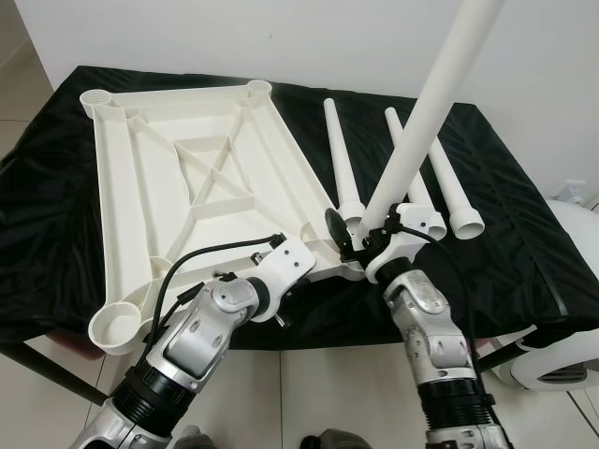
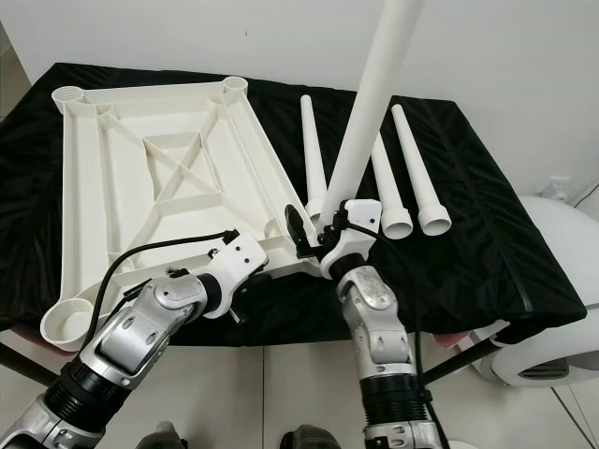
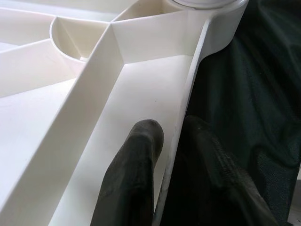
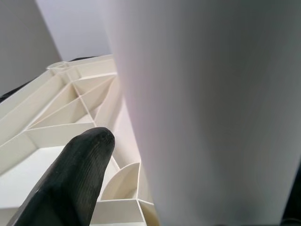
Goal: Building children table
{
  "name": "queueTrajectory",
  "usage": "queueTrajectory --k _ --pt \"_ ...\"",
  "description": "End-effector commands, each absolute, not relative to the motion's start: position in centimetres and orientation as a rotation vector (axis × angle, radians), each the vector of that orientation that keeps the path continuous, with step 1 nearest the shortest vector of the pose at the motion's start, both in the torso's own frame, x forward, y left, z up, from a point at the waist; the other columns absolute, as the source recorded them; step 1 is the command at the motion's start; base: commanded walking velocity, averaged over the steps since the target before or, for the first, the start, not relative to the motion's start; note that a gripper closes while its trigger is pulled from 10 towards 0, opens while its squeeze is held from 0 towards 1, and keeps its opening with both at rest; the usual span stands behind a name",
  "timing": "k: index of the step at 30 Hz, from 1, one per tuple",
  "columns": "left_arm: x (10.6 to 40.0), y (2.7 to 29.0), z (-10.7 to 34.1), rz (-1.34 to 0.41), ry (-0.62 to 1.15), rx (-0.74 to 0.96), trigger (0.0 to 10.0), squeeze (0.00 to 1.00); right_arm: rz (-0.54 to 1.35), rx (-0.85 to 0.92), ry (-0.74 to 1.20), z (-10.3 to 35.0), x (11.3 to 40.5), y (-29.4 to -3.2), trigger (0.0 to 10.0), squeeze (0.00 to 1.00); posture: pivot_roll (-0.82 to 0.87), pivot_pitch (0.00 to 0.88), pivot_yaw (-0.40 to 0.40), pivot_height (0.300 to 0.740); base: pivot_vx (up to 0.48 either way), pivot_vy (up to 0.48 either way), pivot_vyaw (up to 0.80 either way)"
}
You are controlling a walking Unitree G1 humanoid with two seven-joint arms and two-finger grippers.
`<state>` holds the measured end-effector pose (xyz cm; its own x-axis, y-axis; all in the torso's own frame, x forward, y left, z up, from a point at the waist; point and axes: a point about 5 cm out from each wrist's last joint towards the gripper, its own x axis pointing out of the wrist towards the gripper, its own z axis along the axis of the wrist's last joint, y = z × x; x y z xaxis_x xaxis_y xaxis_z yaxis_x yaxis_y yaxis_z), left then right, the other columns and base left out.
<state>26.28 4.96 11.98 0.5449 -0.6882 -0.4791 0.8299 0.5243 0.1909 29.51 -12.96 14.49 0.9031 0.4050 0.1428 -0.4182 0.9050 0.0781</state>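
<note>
Left gripper (image 3: 171,165) pinches the white plastic tabletop's (image 1: 178,159) near rim; right gripper (image 1: 360,234) clamps an upright white leg tube (image 1: 426,122).

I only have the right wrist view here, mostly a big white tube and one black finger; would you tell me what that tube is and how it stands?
Observer: It is a table leg, held by the right pincer, standing tilted with its wide end at the near right corner socket of the upturned tabletop.
Operator: Thanks. Are other legs waiting?
Observer: Yes, three spare legs lie side by side on the black cloth, right of the tabletop.
Operator: And where is the left arm?
Observer: The left pincer grips the tabletop's near rim, one finger inside the rim wall and the other outside.
</note>
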Motion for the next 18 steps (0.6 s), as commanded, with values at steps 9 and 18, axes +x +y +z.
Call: queueTrajectory --k 9,18 --pt "25.1 4.0 11.0 -1.035 0.421 0.396 10.0 0.00 0.566 0.055 -0.139 15.2 29.9 -15.9 10.0 0.00 0.01 0.000 -0.088 0.740 0.000 0.000 0.00" --pt "25.3 4.0 11.1 -1.026 0.419 0.389 10.0 0.00 0.675 0.015 -0.070 14.6 30.3 -18.9 10.0 0.00 0.01 0.010 -0.083 0.740 0.000 0.000 0.00"
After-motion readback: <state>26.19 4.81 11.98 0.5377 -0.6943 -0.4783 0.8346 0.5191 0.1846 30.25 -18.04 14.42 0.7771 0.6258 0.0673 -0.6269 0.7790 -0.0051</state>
